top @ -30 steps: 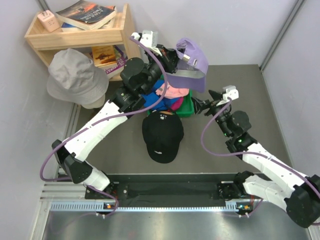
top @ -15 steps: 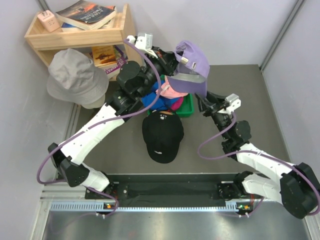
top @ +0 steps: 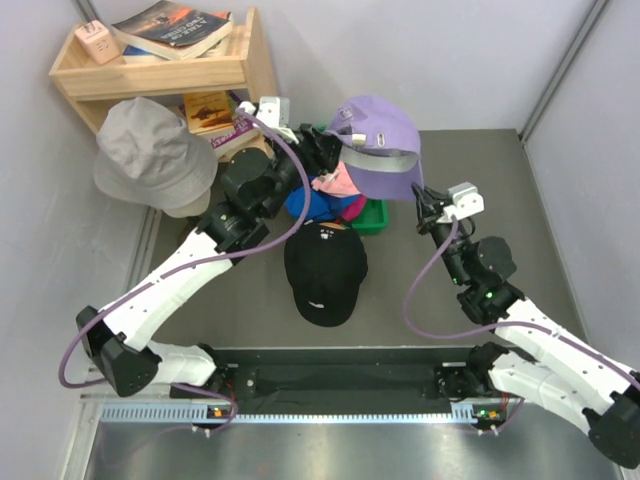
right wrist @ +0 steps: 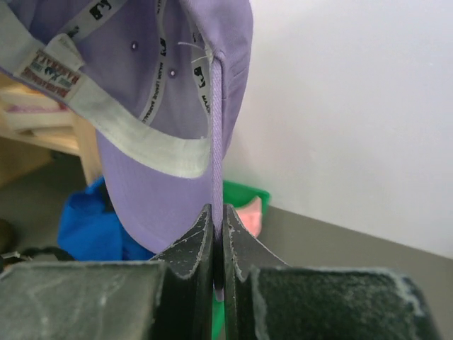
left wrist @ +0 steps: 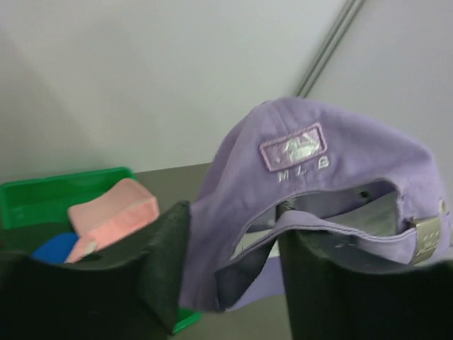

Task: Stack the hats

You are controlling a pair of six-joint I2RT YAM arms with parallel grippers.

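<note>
handing off mid-air: lavender cap (top: 378, 150) sits above the bin (top: 374, 218), brim edge pinched tight in my right gripper (right wrist: 218, 216), crown up and left of it. left gripper (top: 325, 155) jaws stand apart, back strap loose between them. black cap (top: 323, 262) lies nearer me, left of the right gripper, long axis near-far. a second ago left was clamped, right open and clear.

Black cap (top: 322, 270), lavender cap (top: 385, 140)

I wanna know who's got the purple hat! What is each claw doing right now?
Left gripper: open, the lavender cap has its back edge between the fingers.
Right gripper: shut on the lavender cap's brim.
</note>
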